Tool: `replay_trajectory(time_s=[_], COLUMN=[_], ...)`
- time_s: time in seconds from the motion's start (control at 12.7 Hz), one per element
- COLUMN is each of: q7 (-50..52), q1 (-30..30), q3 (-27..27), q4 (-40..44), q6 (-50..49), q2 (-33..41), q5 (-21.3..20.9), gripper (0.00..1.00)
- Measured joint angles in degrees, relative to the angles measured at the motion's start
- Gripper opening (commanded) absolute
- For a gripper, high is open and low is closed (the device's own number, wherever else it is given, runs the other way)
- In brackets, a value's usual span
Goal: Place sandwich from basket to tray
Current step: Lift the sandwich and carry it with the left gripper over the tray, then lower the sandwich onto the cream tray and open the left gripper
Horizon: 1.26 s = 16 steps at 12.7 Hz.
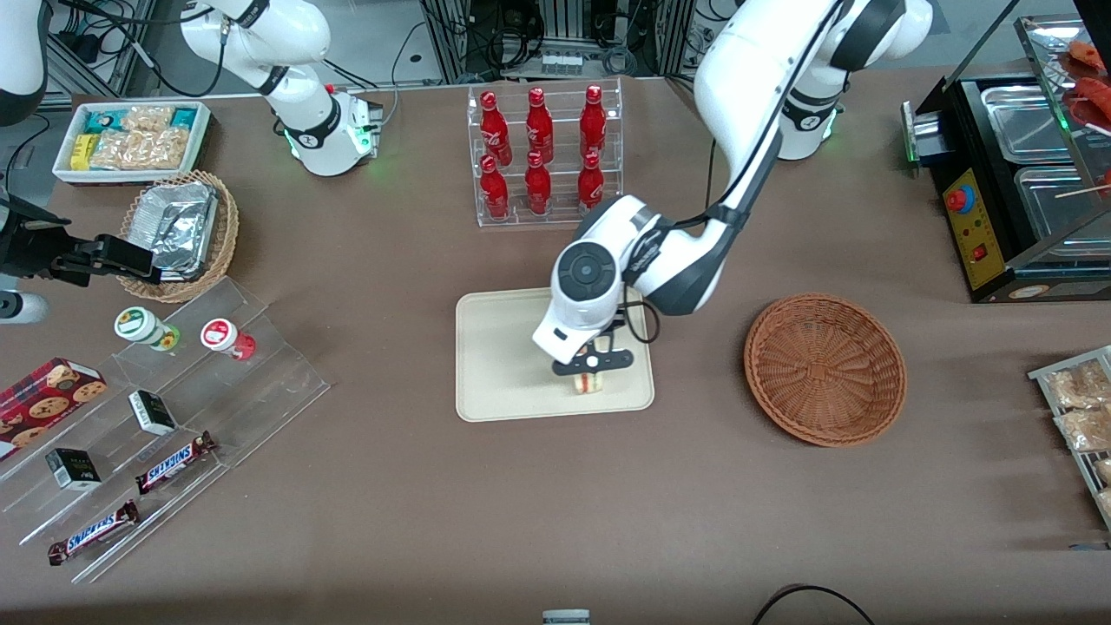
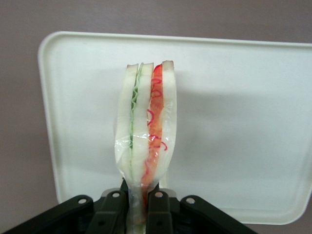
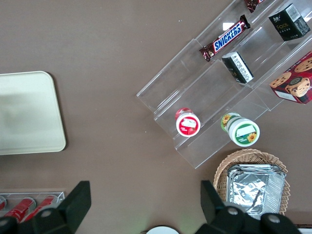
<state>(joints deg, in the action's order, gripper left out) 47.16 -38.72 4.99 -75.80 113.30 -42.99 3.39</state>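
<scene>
The sandwich [image 2: 146, 126], a wrapped white-bread wedge with green and red-orange filling, is pinched between the black fingers of my left gripper [image 2: 138, 204], which is shut on its narrow end. In the front view the gripper [image 1: 592, 371] holds the sandwich [image 1: 590, 383] over the cream tray [image 1: 499, 365], near the tray's edge closest to the front camera; whether it touches the tray I cannot tell. The tray [image 2: 234, 122] fills the wrist view under the sandwich. The reddish-brown woven basket [image 1: 825, 368] sits empty beside the tray, toward the working arm's end.
A clear rack of red bottles [image 1: 542, 152] stands farther from the front camera than the tray. Toward the parked arm's end lie a tan basket with foil containers [image 1: 178, 230], an acrylic step shelf with snacks [image 1: 165, 417] and a white snack bin [image 1: 130, 139]. A black food warmer [image 1: 1015, 182] stands at the working arm's end.
</scene>
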Motion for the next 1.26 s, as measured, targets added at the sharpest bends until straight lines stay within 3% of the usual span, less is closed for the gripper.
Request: replay_trajectory(time_s=[0.39,1.26], q7=[0.1,4.1], q1=[-0.1,-0.5], q3=[1.5,1.9], q4=[2.7,2.7], q6=[1.5,1.4], q2=[-3.3,-4.1], q5=[4.6,1.7], gripper=[0.0,0.0])
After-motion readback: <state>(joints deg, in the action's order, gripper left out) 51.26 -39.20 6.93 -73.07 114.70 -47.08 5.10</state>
